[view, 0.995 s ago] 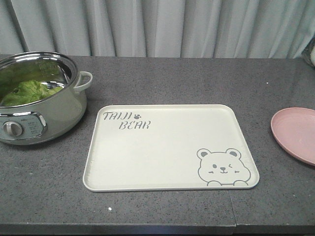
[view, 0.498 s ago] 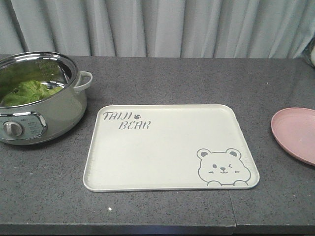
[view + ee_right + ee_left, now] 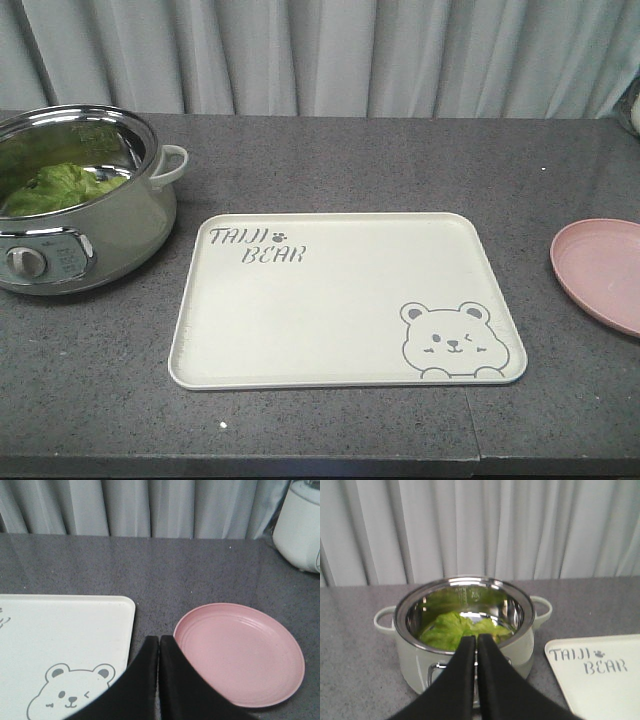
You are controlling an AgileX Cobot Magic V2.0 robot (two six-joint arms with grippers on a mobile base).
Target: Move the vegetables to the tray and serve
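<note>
Green lettuce leaves [image 3: 451, 630] down inside the shiny electric pot [image 3: 120, 235], at the left end of the counter [image 3: 400, 160]. In the middle, near the front edge, the cream bear tray [image 3: 330, 320]. At the right edge, a pink plate [image 3: 600, 270], apart from the tray. Pressed tight together, the left gripper [image 3: 476, 647], just in front of the pot. Same for the right gripper [image 3: 158, 647], over the gap between tray and plate.

Soft, even light from above; the tray [image 3: 340, 300] casts only a thin edge shadow. Glare flares inside the steel pot [image 3: 470, 597], and the tabletop [image 3: 150, 565] gleams faintly. Wrist views look slightly soft.
</note>
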